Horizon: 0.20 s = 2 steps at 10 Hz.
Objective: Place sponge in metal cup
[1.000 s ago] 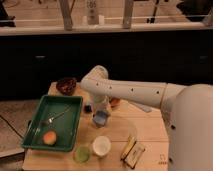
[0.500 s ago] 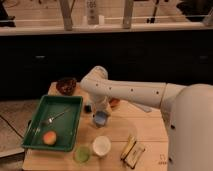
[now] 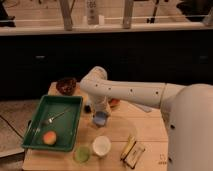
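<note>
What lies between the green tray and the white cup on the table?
In the camera view, the translucent green cup stands between the green tray and the white cup, just left of the white cup. The gripper hangs farther back, over the blue sponge.

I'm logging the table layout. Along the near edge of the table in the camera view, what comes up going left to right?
Green tray → green cup → white cup → snack packets. The gripper is farther back, over the sponge.
</note>
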Motion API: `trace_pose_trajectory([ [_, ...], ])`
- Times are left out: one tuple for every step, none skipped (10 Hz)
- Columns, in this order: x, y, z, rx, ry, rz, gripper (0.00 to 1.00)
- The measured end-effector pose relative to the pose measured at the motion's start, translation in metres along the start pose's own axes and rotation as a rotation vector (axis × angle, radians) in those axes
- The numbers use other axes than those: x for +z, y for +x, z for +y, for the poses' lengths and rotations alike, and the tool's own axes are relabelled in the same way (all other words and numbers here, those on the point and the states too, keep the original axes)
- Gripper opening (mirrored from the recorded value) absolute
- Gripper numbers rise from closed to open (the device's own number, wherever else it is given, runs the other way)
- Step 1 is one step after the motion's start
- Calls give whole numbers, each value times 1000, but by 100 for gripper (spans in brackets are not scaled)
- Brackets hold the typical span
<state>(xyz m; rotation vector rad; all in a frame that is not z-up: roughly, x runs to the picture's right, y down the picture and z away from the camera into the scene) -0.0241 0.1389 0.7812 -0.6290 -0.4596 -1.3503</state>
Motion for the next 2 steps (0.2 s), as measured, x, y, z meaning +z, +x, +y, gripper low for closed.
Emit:
trace_pose_trajectory([
  [0,0,0,-1,0,1,12],
  [-2,2,-1,-2,3,7,21],
])
